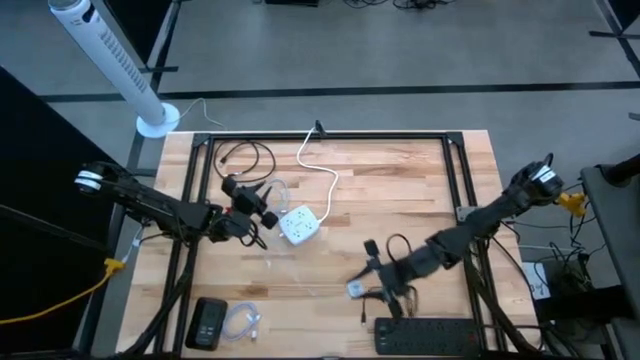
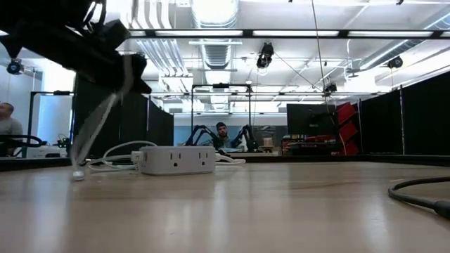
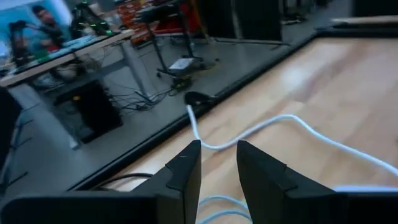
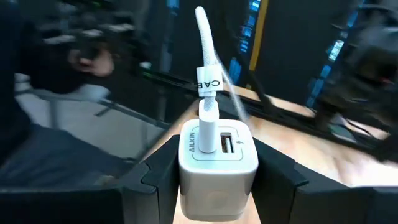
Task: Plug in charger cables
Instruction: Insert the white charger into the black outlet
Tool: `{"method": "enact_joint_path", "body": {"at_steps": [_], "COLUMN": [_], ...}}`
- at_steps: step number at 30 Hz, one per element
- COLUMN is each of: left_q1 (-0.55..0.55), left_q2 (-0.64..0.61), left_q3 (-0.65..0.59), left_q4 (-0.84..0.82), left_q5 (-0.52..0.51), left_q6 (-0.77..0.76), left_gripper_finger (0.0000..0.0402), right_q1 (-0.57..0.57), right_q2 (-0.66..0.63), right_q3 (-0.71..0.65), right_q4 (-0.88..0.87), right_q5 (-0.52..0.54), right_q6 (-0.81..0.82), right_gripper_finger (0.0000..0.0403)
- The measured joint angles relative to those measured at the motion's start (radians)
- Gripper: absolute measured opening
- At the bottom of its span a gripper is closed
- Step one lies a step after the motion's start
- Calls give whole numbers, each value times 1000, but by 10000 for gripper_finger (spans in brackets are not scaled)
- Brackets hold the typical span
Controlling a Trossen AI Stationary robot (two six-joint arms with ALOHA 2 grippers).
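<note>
The small white cube-shaped charger block (image 4: 217,165) with a white cable (image 4: 208,68) already plugged into one of its ports is clenched between the jaws of the right gripper (image 1: 362,288), which hangs over the near right part of the pale wooden bench (image 1: 400,190), just beside the long black power strip (image 1: 430,335). A thin black coiled cable (image 1: 398,250) lies near this gripper. Farther out, the square white socket cube (image 1: 298,225) with its thicker white cord (image 1: 322,175) sits in the middle of the bench, and the left gripper (image 1: 262,215) is just beside it; a thin white cable (image 2: 91,140) passes in front of it in the low view, but its jaws are empty. Another black cable (image 1: 245,157) lies at the far left, and a translucent coiled cable (image 1: 243,322) at the near left beside a black box (image 1: 208,322). To do this step well, I think the right arm should turn the block so its prongs face a free socket, align it straight, and push down without tilting, while the hanging cable stays loose.
</note>
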Motion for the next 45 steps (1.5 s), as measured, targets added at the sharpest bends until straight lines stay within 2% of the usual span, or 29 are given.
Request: {"method": "enact_joint_path", "body": {"at_steps": [7, 9, 14, 17, 20, 23, 26, 34, 42, 45], "left_q1": [-1, -5, -15, -44, -78, -99, -108, -109, -109, -109], "left_q2": [-18, -20, 0, 51, 117, 195, 277, 474, 523, 523], "left_q3": [0, 0, 0, 0, 0, 0, 0, 0, 0, 0], "left_q4": [43, 67, 191, 285, 397, 526, 660, 951, 984, 985], "left_q5": [-3, 34, 310, 418, 442, 445, 445, 445, 443, 467], "left_q6": [-57, -70, -62, -21, 21, 50, 60, 68, 69, 70], "left_gripper_finger": [91, 91, 91, 91, 91, 91, 91, 91, 91, 91], "right_q1": [110, 140, 253, 333, 412, 472, 520, 592, 700, 711], "right_q2": [-10, -10, -8, -8, -8, -3, 17, 92, 73, 87], "right_q3": [0, 0, -1, 0, -1, -4, -20, -91, -81, -82], "right_q4": [-11, -32, -54, -72, -134, -238, -330, -344, -326, -354], "right_q5": [21, 57, 213, 316, 473, 628, 715, 758, 753, 681], "right_q6": [56, 95, 140, 163, 224, 374, 545, 840, 904, 1005], "right_gripper_finger": [143, 143, 143, 143, 143, 143, 143, 143, 143, 143]}}
